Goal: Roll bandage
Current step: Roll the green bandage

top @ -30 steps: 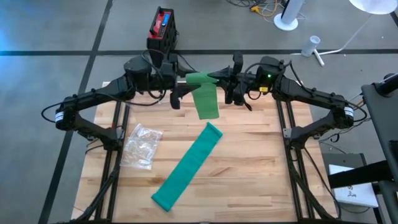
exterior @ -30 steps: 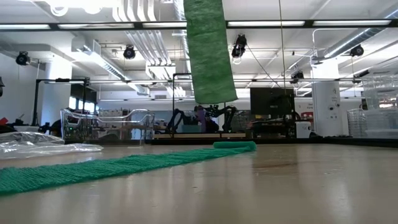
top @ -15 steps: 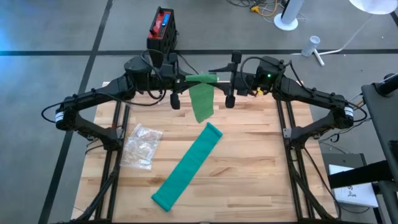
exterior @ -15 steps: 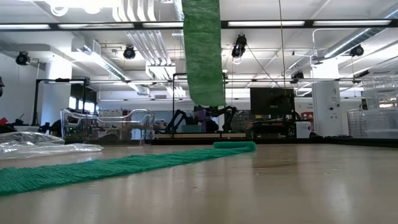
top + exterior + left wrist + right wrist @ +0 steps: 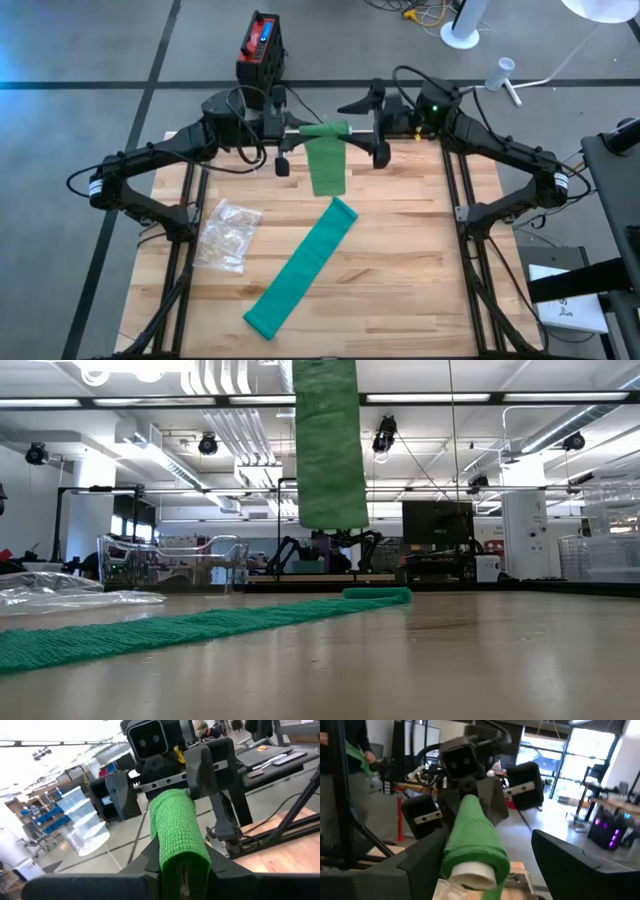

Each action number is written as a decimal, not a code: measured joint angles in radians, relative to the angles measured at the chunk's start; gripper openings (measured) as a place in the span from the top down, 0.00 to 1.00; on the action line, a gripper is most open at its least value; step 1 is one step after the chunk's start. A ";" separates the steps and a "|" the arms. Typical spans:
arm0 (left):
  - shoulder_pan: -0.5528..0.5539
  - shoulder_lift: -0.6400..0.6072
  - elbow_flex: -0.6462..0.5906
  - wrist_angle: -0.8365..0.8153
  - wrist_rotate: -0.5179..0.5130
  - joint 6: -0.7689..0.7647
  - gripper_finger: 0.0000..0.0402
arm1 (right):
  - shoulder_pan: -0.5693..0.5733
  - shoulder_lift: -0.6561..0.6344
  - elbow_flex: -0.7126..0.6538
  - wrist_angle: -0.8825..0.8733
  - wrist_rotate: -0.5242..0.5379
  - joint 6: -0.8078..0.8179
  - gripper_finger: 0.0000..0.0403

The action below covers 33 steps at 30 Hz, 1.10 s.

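Left claw [image 5: 283, 128] pinches the green bandage [image 5: 325, 165] above the wooden table [image 5: 400, 270]; right claw [image 5: 378, 122] gapes.

A light wooden slatted table [image 5: 400, 260] carries two things. A long strip of green bandage [image 5: 300, 268] lies flat and diagonally across its middle, one end near the front edge. To its left, apart from it, rests a crumpled clear plastic bag [image 5: 227, 235].
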<state>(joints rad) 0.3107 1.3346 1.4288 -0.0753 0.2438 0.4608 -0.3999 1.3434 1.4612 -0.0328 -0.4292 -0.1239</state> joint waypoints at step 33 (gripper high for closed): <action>0.002 -0.007 0.011 0.026 -0.013 -0.393 0.89 | -0.004 0.022 0.000 0.017 0.061 -0.594 0.78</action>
<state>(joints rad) 0.3122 1.3277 1.4395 -0.0490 0.2309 0.0678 -0.4038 1.3655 1.4612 -0.0153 -0.3679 -0.7181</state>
